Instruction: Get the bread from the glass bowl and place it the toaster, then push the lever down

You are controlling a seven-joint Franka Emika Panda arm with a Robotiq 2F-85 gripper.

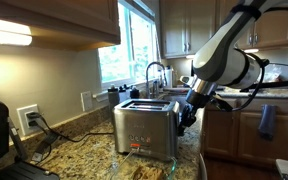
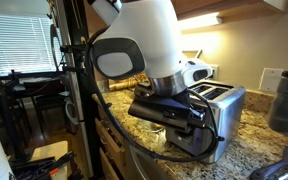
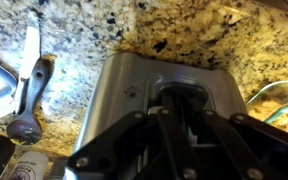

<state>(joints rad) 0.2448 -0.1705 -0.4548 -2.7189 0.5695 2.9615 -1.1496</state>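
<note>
**Lever step at the toaster, jaws on the lever end**

Granite bench filled the lower half of the frame in an exterior view. The white arm came in from the upper right and reached down to centre frame.

The toaster stood upright on the bench at lower centre. In the wrist view the toaster filled the middle, seen end-on. The glass bowl sat on the bench at the right edge of the wrist view, just beside the toaster. Something pale yellow showed through the glass; whether it was bread could not be told. Whether a slice was already in a slot could not be told either, the slots too small and dark.

The gripper was against the right end of the toaster in that exterior view, low down, nothing carried in it. From the wrist, the gripper pointed straight at the dark lever channel on the end face. The jaws looked narrow, drawn near each other, but fully closed or slightly parted could not be told. The lever itself was hidden behind them.

Judged step: the lever push, last part of the task. Next move likely called for opening the jaws further to let go of the lever and backing away from the toaster, without sliding the toaster on the bench.
</note>
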